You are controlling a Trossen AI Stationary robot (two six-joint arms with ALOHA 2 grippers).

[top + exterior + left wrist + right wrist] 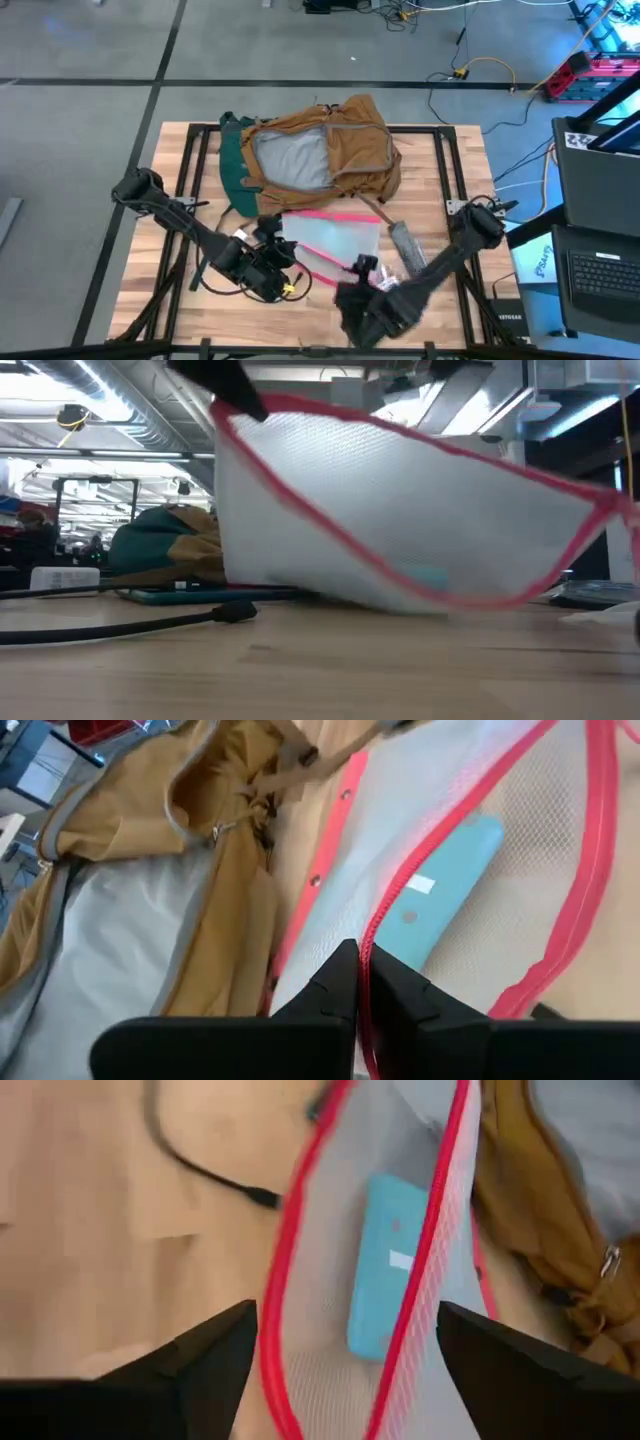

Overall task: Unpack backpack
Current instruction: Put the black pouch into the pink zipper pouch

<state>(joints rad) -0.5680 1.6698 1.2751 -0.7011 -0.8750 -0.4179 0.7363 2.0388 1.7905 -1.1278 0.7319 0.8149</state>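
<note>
The tan backpack (pixel 320 150) lies open at the table's far middle, its grey lining (pixel 110 930) showing. In front of it is a clear pouch with pink edges (pixel 330 245), which holds a flat light-blue object (pixel 385 1265). My left gripper (pixel 362 982) is shut on the pouch's pink edge at its left end. My right gripper (pixel 345 1365) is open at the pouch's near right end. Its two fingers stand wide apart on either side of the pouch, and I cannot tell whether they touch it. My left gripper pinches the pouch's pink zip edge (pixel 372 935) between its two shut fingers, near the pouch's left corner (pixel 228 415). That corner is raised above the table. The pouch hangs slanted below it, its lower edge (pixel 400 600) resting on the wood.
A black cable (pixel 130 622) runs over the table at the near left. A grey flat object (pixel 408 245) lies to the right of the pouch. The backpack's teal-green part (pixel 232 165) spreads toward the far left. Bare wood shows at the near left and far right.
</note>
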